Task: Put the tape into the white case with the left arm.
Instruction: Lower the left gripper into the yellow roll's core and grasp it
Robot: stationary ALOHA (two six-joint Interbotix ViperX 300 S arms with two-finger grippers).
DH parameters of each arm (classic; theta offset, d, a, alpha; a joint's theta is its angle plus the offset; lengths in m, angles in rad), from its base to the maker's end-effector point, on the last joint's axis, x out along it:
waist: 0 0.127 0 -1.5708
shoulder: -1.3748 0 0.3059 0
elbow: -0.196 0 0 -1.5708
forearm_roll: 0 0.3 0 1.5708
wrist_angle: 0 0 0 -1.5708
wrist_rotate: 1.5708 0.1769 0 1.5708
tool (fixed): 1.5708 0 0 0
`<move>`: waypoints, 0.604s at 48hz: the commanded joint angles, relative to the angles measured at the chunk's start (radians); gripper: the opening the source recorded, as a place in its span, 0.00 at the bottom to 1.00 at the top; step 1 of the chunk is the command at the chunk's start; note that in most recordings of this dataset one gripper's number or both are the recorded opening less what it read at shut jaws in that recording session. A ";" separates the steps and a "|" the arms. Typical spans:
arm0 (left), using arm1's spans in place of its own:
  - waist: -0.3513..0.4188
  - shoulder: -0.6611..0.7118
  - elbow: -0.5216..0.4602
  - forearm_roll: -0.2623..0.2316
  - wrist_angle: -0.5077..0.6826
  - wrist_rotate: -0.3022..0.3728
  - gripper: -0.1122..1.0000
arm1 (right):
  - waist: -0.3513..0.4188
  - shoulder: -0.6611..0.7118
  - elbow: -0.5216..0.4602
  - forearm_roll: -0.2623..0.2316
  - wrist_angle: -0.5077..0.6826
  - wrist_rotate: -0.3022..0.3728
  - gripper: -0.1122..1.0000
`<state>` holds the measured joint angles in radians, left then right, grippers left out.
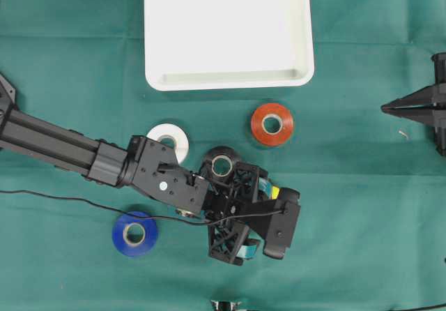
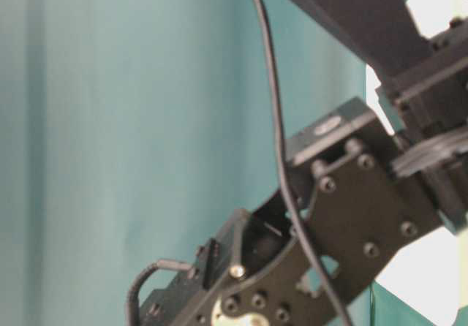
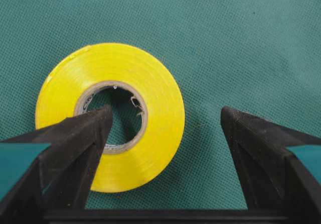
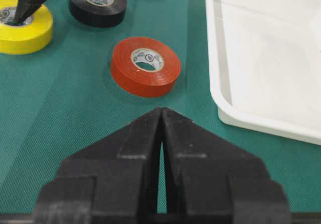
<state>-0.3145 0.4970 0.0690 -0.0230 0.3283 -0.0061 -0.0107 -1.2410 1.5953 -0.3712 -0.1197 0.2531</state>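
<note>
Yellow tape (image 3: 110, 116), red tape (image 4: 145, 66), white case (image 1: 228, 31), green cloth (image 1: 348, 185).

Bright, even light – soft shadows – table-level view blurred

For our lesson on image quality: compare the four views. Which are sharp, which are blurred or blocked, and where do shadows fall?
Overhead: evenly lit and sharp, the white case nearly washed out. Table-level: blocked by the out-of-focus left arm. Left wrist: the yellow tape roll is crisp, with only a faint shadow. Right wrist: the red tape roll is sharp with a soft shadow on the cloth, and the right end effector looms large.
</note>
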 commanded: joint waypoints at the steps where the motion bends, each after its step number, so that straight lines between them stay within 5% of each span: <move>1: -0.002 -0.012 -0.026 0.002 -0.003 0.000 0.95 | -0.002 0.006 0.003 -0.005 -0.009 0.002 0.02; 11: -0.002 -0.003 -0.026 0.002 -0.003 0.000 0.84 | -0.002 0.006 0.003 -0.005 -0.009 0.002 0.02; 21: -0.002 -0.003 -0.023 0.002 -0.003 0.000 0.35 | -0.002 0.006 0.003 -0.005 -0.009 0.002 0.02; 29: -0.002 -0.006 -0.023 0.002 0.006 0.000 0.33 | -0.002 0.006 0.003 -0.005 -0.009 0.002 0.02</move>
<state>-0.3145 0.5123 0.0644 -0.0215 0.3313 -0.0046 -0.0107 -1.2410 1.5953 -0.3712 -0.1181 0.2531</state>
